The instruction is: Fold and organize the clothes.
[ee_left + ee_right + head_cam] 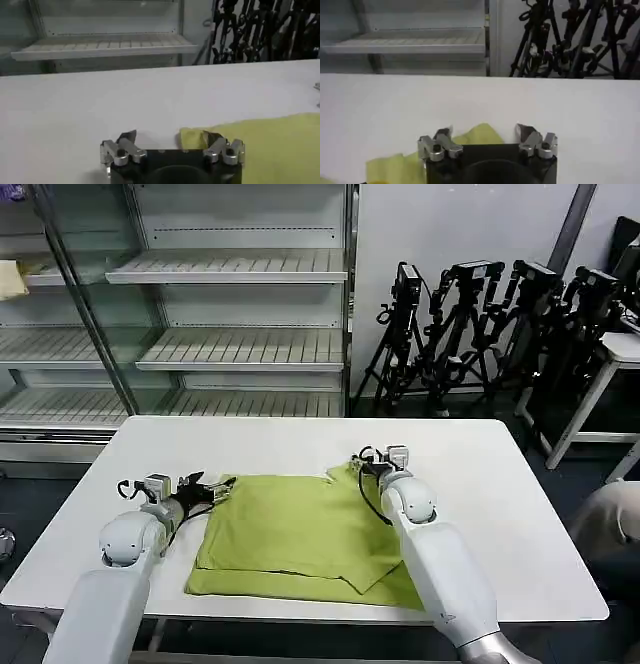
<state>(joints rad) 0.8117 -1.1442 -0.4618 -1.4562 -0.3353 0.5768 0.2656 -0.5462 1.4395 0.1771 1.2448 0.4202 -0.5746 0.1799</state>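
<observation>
Two grippers flank the T-shirt [300,534]: left gripper [205,489] and right gripper [357,465], jaws apart, at its far corners.

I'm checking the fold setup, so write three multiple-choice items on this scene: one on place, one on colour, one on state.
1. Where does the T-shirt lie?
A. On the white table, between the two hands
B. On a shelf of the rack
C. On the floor beside the tripods

2. What colour is the T-shirt?
A. Dark blue
B. Lime yellow-green
C. Red

3. How do the left hand and the right hand stand?
A. Both shut on the fabric, lifting it high
B. Both open, low at the shirt's far corners
C. Both parked far off the table

Answers: 1 A, the head view shows it flat on the tabletop with a hand at each far corner. 2 B, the fabric is yellow-green in every view. 3 B, each wrist view shows spread fingers with the shirt's edge between them.
</observation>
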